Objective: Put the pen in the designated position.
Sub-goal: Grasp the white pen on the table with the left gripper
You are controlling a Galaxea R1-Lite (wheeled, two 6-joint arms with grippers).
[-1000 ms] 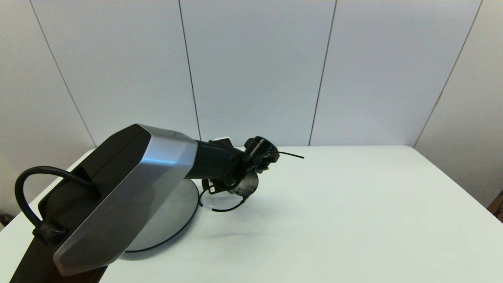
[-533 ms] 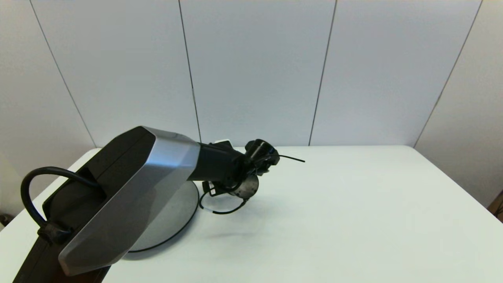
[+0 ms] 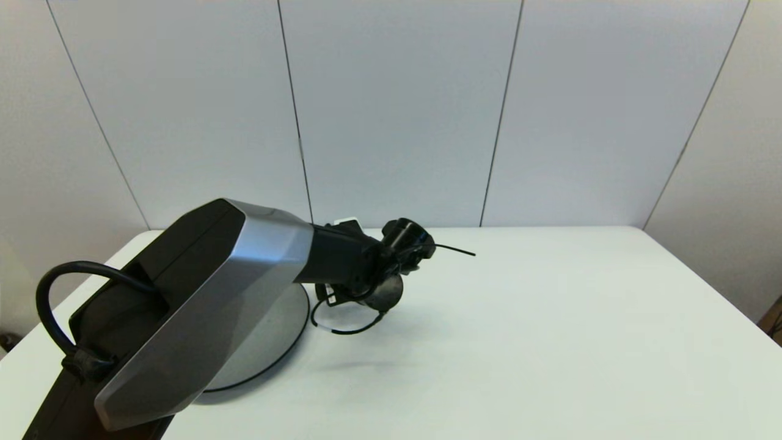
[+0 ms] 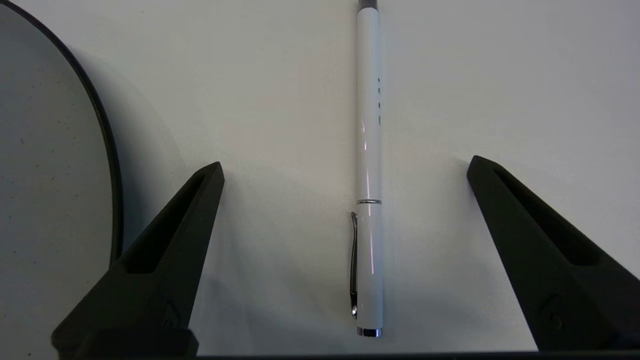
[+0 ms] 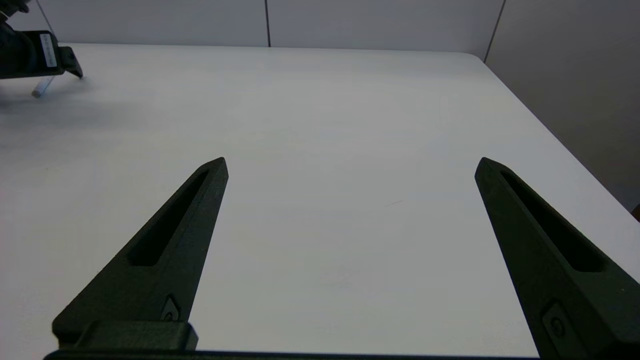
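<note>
Between the spread fingers [image 4: 190,225] of the left gripper [image 4: 345,167], the pen [image 4: 369,165] lies flat on the white desk [image 4: 260,90], its barrel running lengthwise down the gap and touching neither finger, a placing that looks suited to a slanted pinch across the barrel. Just outside one finger sits the grey plate [image 4: 45,165], dark-rimmed and holding nothing in the part shown. Well away, the right gripper [image 5: 350,165] hangs idle over bare desk, its fingers also wide apart.
</note>
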